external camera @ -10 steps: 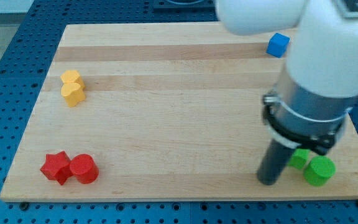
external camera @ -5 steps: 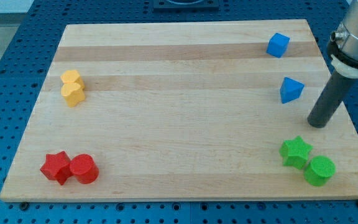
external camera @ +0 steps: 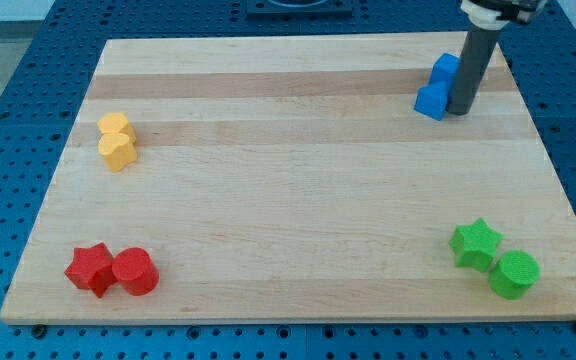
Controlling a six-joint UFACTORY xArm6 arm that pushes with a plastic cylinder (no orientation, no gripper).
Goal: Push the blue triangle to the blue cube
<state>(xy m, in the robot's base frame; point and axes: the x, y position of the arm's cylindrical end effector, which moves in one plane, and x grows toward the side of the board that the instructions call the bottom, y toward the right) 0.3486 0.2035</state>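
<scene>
The blue triangle (external camera: 431, 102) lies near the board's top right corner, touching the lower left of the blue cube (external camera: 443, 68). The rod comes down from the view's top right and partly hides the cube's right side. My tip (external camera: 460, 112) rests on the board right beside the triangle, at its right edge, just below the cube.
Two yellow blocks (external camera: 116, 141) sit together at the left. A red star (external camera: 90, 268) and a red cylinder (external camera: 135, 271) sit at the bottom left. A green star (external camera: 476, 243) and a green cylinder (external camera: 514, 273) sit at the bottom right. The wooden board (external camera: 288, 180) lies on a blue perforated table.
My tip moved from the bottom right, past the board's right edge, up to the top right. The blue triangle went up and left and now touches the blue cube.
</scene>
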